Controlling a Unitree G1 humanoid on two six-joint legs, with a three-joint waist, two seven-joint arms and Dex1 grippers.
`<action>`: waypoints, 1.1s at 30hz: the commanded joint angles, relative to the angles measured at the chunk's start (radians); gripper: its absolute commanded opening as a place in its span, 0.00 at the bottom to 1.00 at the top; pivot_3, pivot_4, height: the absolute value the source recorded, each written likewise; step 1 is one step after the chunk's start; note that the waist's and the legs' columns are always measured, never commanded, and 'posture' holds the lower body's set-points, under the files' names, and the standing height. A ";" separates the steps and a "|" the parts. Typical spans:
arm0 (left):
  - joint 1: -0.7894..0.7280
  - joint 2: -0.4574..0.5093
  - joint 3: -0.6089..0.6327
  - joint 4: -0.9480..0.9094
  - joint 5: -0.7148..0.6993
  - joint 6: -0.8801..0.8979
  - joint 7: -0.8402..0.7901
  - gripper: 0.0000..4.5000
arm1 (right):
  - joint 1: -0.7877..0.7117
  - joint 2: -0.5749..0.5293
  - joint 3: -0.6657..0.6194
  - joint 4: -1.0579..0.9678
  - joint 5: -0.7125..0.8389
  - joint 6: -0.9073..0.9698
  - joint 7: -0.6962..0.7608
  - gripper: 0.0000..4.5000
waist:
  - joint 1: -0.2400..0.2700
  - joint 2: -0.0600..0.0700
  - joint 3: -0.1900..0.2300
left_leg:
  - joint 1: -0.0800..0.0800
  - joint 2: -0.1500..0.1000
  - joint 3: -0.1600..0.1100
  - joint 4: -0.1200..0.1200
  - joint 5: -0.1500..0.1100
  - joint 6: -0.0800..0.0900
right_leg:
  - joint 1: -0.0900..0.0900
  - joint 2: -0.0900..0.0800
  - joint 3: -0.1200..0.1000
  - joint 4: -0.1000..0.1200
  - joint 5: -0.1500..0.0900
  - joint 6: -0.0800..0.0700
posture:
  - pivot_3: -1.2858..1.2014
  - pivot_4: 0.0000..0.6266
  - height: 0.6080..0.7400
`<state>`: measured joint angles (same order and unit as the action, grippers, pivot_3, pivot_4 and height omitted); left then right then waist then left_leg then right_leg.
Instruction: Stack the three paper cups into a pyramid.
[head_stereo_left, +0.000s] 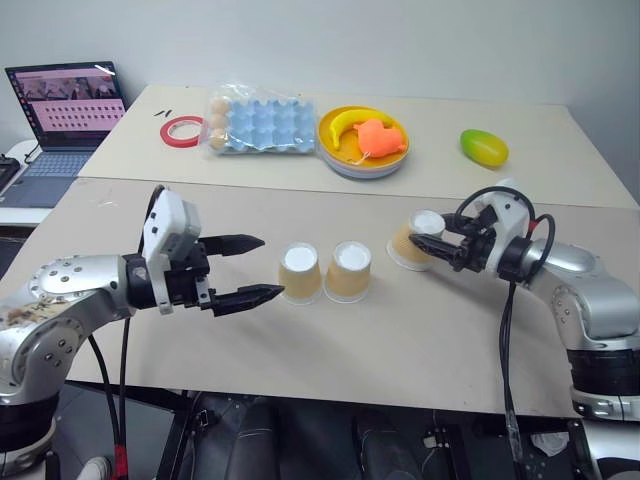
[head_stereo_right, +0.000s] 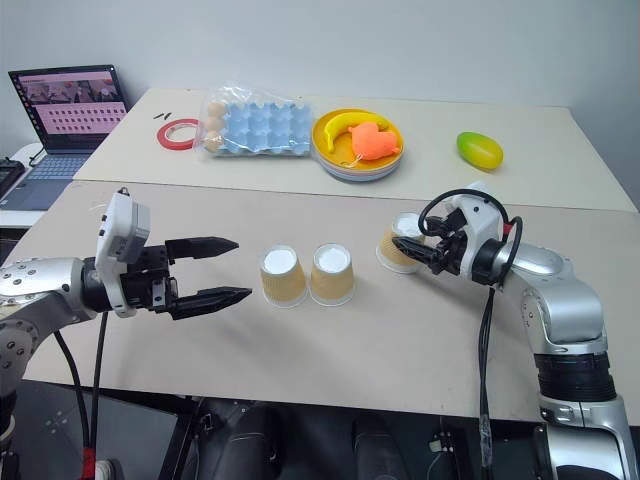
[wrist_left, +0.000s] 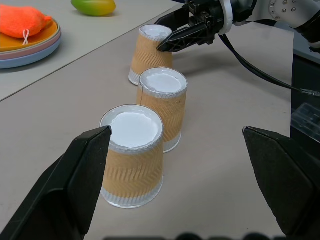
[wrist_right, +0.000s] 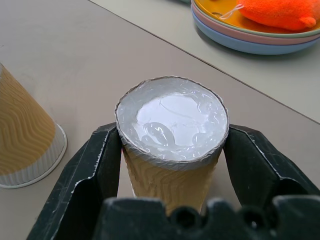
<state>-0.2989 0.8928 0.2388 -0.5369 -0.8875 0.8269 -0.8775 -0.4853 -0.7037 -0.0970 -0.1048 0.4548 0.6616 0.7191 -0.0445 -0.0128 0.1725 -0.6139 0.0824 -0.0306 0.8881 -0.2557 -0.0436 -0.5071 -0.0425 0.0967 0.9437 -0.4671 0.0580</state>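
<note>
Three tan ribbed paper cups stand upside down on the near table, white bases up. Two of them, the left cup (head_stereo_left: 300, 272) and the middle cup (head_stereo_left: 349, 270), stand side by side and touching. My left gripper (head_stereo_left: 272, 266) is open just left of the left cup, one finger (wrist_left: 80, 175) on each side of the row and touching nothing. The third cup (wrist_right: 172, 115) stands apart to the right, tilted slightly. My right gripper (head_stereo_left: 425, 244) is shut on this cup, a finger (wrist_right: 95, 160) pressed against each side below the base.
On the far table are a blue egg tray (head_stereo_left: 262, 125), a red tape ring (head_stereo_left: 182, 131), a yellow plate (head_stereo_left: 335, 150) holding a banana and an orange toy, and a green mango (head_stereo_left: 484, 147). A laptop (head_stereo_left: 65, 120) sits at the far left.
</note>
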 joint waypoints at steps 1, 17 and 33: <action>-0.001 0.004 0.009 -0.031 -0.003 -0.024 -0.003 1.00 | -0.020 0.003 -0.026 -0.020 0.010 -0.004 0.000 0.62 | 0.000 0.000 0.000 | 0.000 0.000 0.000 0.000 0.000 0.000 | 0.000 0.000 0.000 0.000 0.000 0.000 | 0.52 0.24 0.28; -0.027 -0.003 -0.041 0.001 0.021 -0.044 -0.023 1.00 | -0.569 -0.014 0.079 0.041 0.179 0.163 0.315 0.62 | -0.008 0.007 0.004 | -0.001 0.001 0.000 -0.001 0.000 0.000 | -0.003 0.000 -0.001 0.003 -0.001 -0.003 | 0.52 0.24 0.28; -0.003 -0.005 -0.023 -0.024 0.010 -0.035 -0.007 1.00 | -0.583 0.051 0.284 0.011 0.138 0.136 0.478 0.62 | -0.003 0.007 0.004 | -0.001 0.001 0.000 0.000 0.001 0.000 | -0.003 0.000 -0.001 0.004 -0.001 -0.003 | 0.52 0.24 0.28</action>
<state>-0.3022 0.8827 0.1805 -0.5333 -0.8661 0.8072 -0.8861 -1.0648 -0.6553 0.1908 -0.0987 0.6123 0.8377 1.1907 -0.0473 -0.0059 0.1766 -0.6146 0.0831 -0.0307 0.8882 -0.2550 -0.0433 -0.5103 -0.0422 0.0956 0.9479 -0.4683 0.0551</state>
